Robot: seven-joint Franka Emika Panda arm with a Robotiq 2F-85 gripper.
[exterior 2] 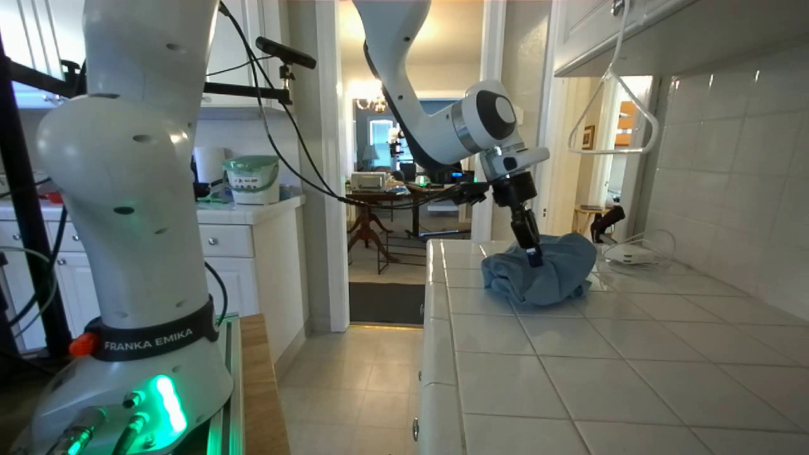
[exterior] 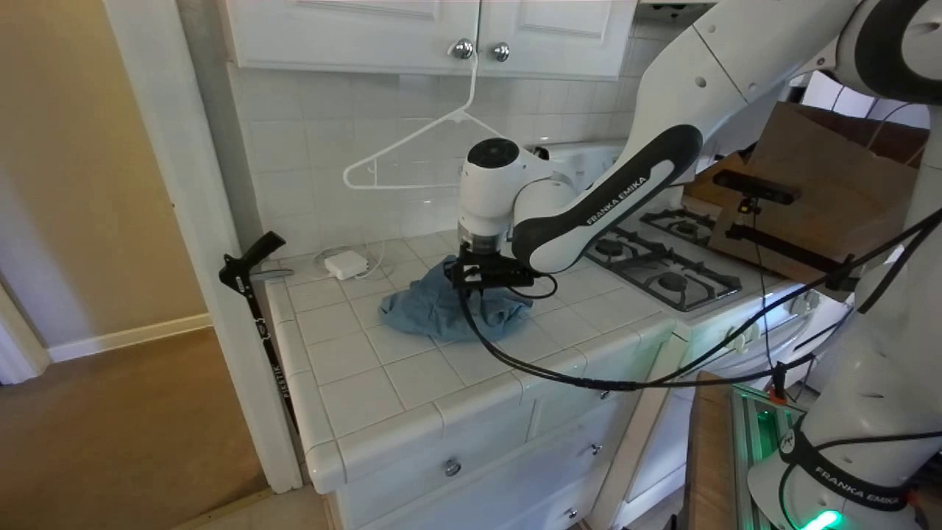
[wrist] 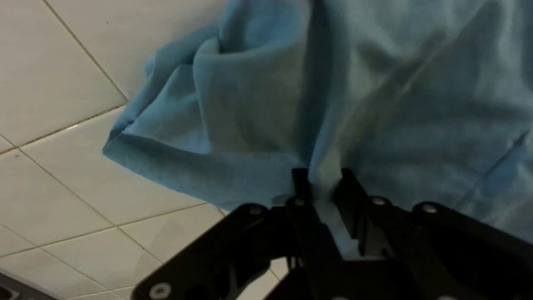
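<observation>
Also near cloth, box (white)

Beside me, a white-tiled tabletop reaches a gas stove, with pale cupboards over glossy wall tiles. Past the white door frame, brown floor meets a tan wall; farther off, a chandelier glows near what may be a window.

The wrist view cuts off the blue cloth at 2 edges — top and right.
</observation>
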